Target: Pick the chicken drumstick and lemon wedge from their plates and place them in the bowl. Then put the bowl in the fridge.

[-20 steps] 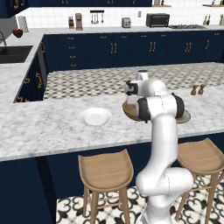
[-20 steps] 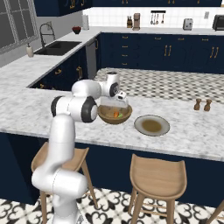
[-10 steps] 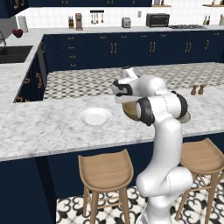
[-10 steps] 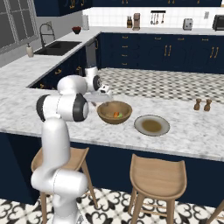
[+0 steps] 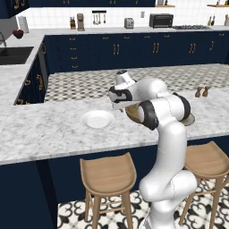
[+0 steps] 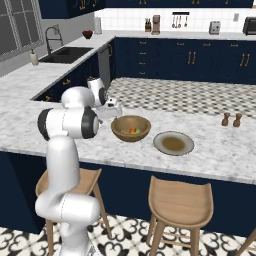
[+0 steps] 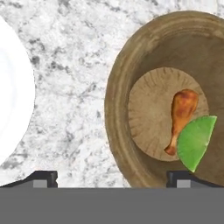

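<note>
The brown wooden bowl [image 6: 131, 128] [image 7: 114, 105] stands on the marble counter. Inside it lie the chicken drumstick [image 7: 182, 110] and the green lemon wedge [image 7: 197, 139], touching each other; both show as a small orange-green spot [image 6: 133, 131] in the right base view. My gripper [image 7: 111, 178] [image 6: 113, 107] [image 5: 117, 103] hovers open over the bowl's left rim, empty. The white plate [image 5: 97, 119] [image 7: 11, 96] sits just left of the bowl. To the bowl's right is the grey-rimmed plate [image 6: 173, 143] [image 5: 190, 120]. The fridge is out of view.
Two small shakers [image 6: 231, 120] [image 5: 201, 92] stand at the counter's far right. Wooden stools [image 5: 107, 173] [image 6: 180, 197] are tucked under the near edge. A sink [image 6: 67, 54] lies on the left counter, with navy cabinets behind.
My hand has swung left from over the bowl's middle to its left rim, sinking slightly. Its jaws have spread a little wider. The food stays in the bowl.
</note>
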